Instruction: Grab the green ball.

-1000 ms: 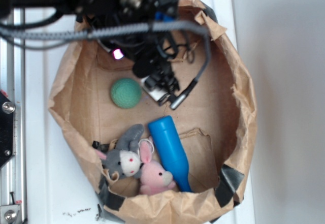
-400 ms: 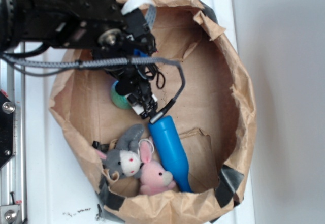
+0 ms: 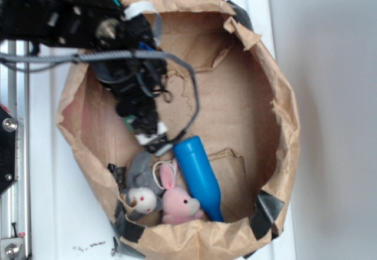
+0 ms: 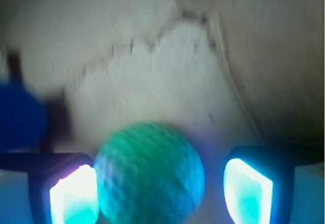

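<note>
My black claw (image 4: 161,191) hung spread, its glowing pads (image 4: 75,194) on either side of the small mint-green knitted ball (image 4: 149,173), the left pad touching it or nearly so, the right clearly apart. The ball lay on the floor of the crumpled brown paper bag (image 3: 268,89), near the blue cylindrical bottle (image 3: 198,174), a grey plush toy (image 3: 141,189) and a pink one (image 3: 179,201).

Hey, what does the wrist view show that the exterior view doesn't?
Only the wrist view shows the green ball whole, sitting between the open claw's two glowing fingers. Only the exterior view shows the whole paper bag, the grey plush and the pink plush, and the arm hiding most of the ball. Both show the brown paper floor and the blue bottle.
</note>
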`<state>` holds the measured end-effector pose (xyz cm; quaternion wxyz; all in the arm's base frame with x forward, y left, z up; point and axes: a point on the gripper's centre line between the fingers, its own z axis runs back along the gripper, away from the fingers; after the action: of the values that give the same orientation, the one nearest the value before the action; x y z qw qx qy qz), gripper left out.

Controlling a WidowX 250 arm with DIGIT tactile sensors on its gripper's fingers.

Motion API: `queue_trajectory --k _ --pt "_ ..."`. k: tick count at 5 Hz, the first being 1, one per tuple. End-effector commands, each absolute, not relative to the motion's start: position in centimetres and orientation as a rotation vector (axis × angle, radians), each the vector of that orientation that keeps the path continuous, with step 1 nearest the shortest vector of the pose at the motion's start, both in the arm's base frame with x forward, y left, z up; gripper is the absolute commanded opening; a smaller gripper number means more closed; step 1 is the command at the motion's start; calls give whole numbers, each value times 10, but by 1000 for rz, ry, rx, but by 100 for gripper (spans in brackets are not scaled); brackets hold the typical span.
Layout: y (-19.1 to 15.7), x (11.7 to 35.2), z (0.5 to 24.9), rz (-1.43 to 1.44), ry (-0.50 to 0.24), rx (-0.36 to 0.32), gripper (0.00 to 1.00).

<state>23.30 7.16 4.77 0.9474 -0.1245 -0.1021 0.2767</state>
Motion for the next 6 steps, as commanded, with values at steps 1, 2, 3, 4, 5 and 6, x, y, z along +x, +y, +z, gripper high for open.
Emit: queue_trajectory --k 1,2,3,4,5,6 --pt "78 243 31 608 -254 -301 94" --pt "78 244 26 619 -249 -290 0" --pt "80 246 25 629 -261 -280 0" --pt "82 248 29 649 -267 -285 0" --pt "81 247 38 663 -245 -299 0" --pt "72 246 59 675 -259 -292 0"
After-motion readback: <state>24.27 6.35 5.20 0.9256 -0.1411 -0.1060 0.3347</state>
